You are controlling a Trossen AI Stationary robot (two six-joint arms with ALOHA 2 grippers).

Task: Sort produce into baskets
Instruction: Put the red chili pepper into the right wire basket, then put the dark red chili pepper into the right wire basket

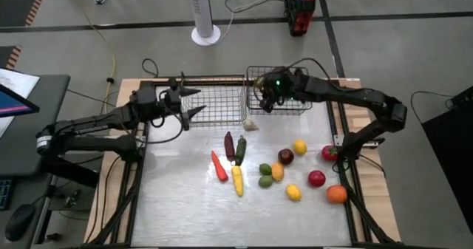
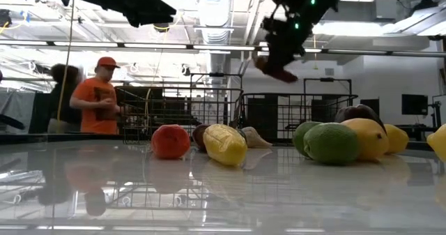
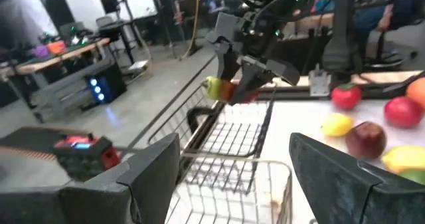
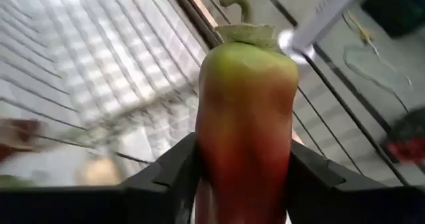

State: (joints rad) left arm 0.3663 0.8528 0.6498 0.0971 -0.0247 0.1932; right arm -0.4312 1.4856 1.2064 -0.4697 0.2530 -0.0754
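Nearest on the surface (image 1: 177, 205), roughly a dozen pieces of produce (image 1: 277, 172) are lying loose and unsorted, so most of the job looks left to do. Farther back, the right claw (image 1: 264, 100) is clamping a red-and-green pepper (image 4: 246, 124), hanging over the darker basket (image 1: 299, 105). The left claw (image 1: 194, 103) is spread open, holding nothing, hovering above the silver basket (image 1: 218, 101).

The pale, glossy table (image 1: 177, 205) carries two wire baskets (image 1: 218, 105) side by side along its far edge. Loose produce (image 1: 277, 171) lies scattered near the middle and toward the right, long pieces left of round ones.
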